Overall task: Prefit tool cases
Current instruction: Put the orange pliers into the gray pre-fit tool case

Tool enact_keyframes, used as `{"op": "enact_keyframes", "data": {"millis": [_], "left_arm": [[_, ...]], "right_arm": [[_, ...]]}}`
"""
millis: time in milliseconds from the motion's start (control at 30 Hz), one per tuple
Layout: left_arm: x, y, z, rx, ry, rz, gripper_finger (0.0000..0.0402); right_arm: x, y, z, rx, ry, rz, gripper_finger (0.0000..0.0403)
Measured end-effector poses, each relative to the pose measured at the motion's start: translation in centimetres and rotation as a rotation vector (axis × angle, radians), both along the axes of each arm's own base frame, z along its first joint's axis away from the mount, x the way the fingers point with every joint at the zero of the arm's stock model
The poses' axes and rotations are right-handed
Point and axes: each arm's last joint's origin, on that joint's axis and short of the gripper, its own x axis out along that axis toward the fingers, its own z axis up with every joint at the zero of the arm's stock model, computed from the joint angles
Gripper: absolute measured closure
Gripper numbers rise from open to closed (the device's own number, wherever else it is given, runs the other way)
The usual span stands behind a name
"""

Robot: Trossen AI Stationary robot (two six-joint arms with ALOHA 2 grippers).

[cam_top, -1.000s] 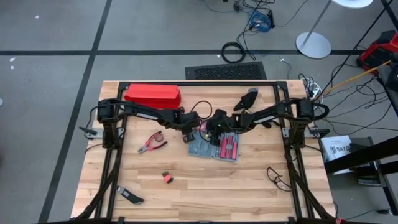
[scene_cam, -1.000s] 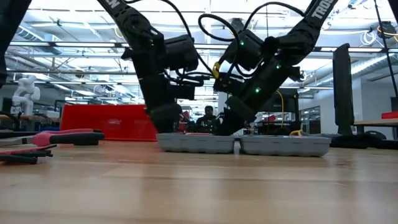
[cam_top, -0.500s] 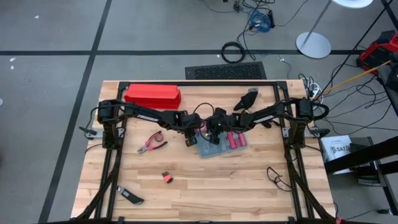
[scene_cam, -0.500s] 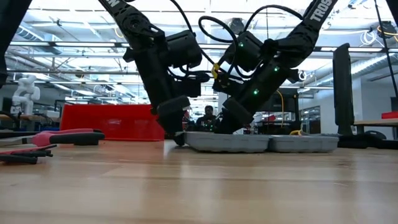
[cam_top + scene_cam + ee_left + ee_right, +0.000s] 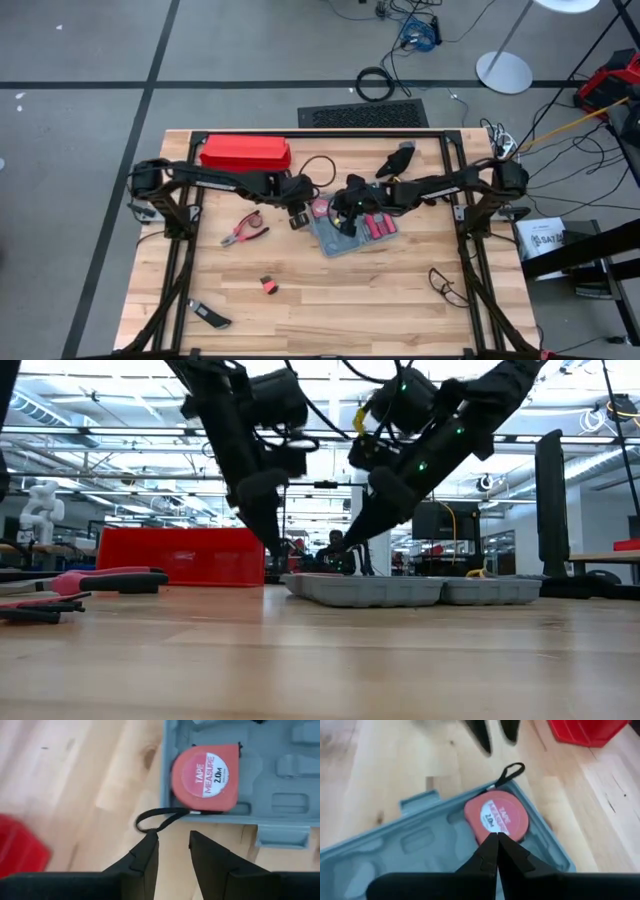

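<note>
The blue-grey tool case lies open and flat on the table, grey recesses up, and is also in the low view. A red tape measure sits in a corner recess, and its black strap loop lies over the case edge onto the wood. Red-handled tools fill the other half. My left gripper is open, just off the case's left edge by the strap and raised in the low view. My right gripper is shut above the tape measure. My right gripper points its shut fingertips slanting down from the table's right side at the edge of the tape measure. I cannot tell whether they touch it. My left gripper touches nothing.
A long red box lies at the far left, with red-handled pliers left of the case. A small red-black piece and a black tool lie near the front left. A black object and glasses are on the right.
The open case has slid toward the table's right and turned a little, then come to rest. Both grippers have since risen off it. My left gripper has stayed near the case's left edge.
</note>
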Motion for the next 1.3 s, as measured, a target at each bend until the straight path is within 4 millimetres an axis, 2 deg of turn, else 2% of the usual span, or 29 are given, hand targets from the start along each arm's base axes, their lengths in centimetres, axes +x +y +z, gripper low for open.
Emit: {"op": "enact_keyframes", "data": {"millis": [100, 267, 400, 700, 833, 967, 1100, 1233, 1300], "left_arm": [[-1.1, -0.3, 1.9, 0.015, -0.023, 0.024, 0.0285], [-3.9, -1.3, 4.3, 0.027, 0.034, 0.081, 0.0285], [-5.7, -2.2, 5.7, 0.068, 0.050, 0.148, 0.0285], [-6.4, -3.5, 6.8, 0.139, 0.001, 0.159, 0.0285], [-6.4, -3.5, 6.8, 0.140, 0.002, 0.159, 0.0285], [-6.4, -3.4, 6.9, 0.159, -0.001, 0.168, 0.0285], [-6.4, -3.4, 6.8, 0.164, 0.009, 0.168, 0.0285], [-7.3, -3.4, 6.5, 0.173, 0.103, 0.161, 0.0285], [-7.7, -3.5, 6.4, 0.178, 0.153, 0.151, 0.0285]], "right_arm": [[-0.7, 0.2, 0.8, -0.026, 0.034, -0.024, 0.0403], [-2.4, 0.2, 2.1, -0.046, 0.108, -0.048, 0.0403], [-2.2, 0.2, 2.6, -0.058, 0.062, -0.035, 0.0403], [1.2, -0.5, -1.9, -0.046, -0.034, 0.021, 0.0403], [1.5, -1.2, -3.8, -0.007, 0.000, -0.006, 0.0403], [1.6, -1.4, -4.2, 0.022, -0.003, -0.012, 0.0403], [1.0, -1.1, -2.4, 0.014, -0.015, 0.004, 0.0403], [0.3, -1.0, 1.6, -0.032, -0.123, 0.028, 0.0403], [-0.4, -0.9, 2.9, -0.043, -0.118, 0.036, 0.0403]]}}
